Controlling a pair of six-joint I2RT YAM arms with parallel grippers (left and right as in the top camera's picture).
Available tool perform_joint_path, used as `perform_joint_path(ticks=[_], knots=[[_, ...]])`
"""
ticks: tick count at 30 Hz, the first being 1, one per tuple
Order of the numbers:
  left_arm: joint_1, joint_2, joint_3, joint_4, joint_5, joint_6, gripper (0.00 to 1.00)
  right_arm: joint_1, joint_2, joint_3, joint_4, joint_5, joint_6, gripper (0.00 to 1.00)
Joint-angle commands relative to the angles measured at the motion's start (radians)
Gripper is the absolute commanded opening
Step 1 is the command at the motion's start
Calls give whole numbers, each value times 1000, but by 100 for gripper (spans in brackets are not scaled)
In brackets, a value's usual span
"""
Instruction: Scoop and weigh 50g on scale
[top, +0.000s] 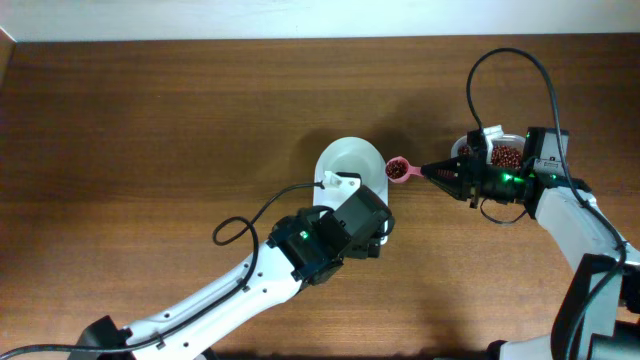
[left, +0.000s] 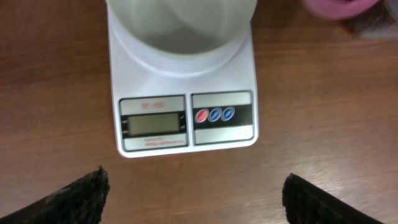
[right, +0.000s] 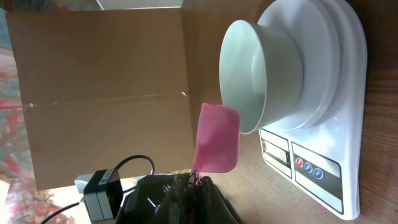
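Observation:
The white scale (left: 186, 118) lies on the wooden table with its round white bowl (left: 180, 25) on top; the bowl looks empty. My left gripper (left: 194, 194) hovers over the scale's display end, open, with only bare table between its fingers. My right gripper (top: 432, 172) is shut on the handle of a pink spoon (top: 398, 170). The spoon carries dark red-brown beans (top: 398, 172) and sits just right of the bowl (top: 350, 163). In the right wrist view the spoon (right: 217, 140) is level, beside the bowl's rim (right: 231, 74).
A clear tub (top: 490, 140) holding more beans (top: 506, 156) stands at the right, behind my right gripper. My left arm (top: 250, 285) crosses the near middle of the table and covers the scale's body in the overhead view. A black cable (top: 235, 230) loops beside it.

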Motion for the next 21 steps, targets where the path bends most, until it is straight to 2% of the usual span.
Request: perform_joint_path(ticks=[1, 2, 3, 4, 5, 14, 15, 21], knots=[[-4, 5, 0, 42, -14, 4, 99, 10, 7, 2, 4, -24, -6, 4], [-4, 5, 0, 43, -23, 5, 98, 10, 7, 2, 4, -24, -6, 4], [-4, 7, 0, 43, -32, 5, 67, 10, 7, 2, 4, -24, -6, 4], [-4, 13, 0, 43, -33, 5, 10, 10, 7, 2, 4, -24, -6, 4], [-4, 18, 0, 43, -33, 5, 0, 10, 7, 2, 5, -24, -6, 4], [-4, 191, 0, 53, -49, 23, 0, 10, 7, 2, 15, -23, -6, 4], [-4, 211, 0, 74, -47, 86, 0, 10, 7, 2, 16, -18, -6, 4], [-4, 271, 0, 153, -48, 250, 0, 10, 7, 2, 16, -17, -6, 4]])
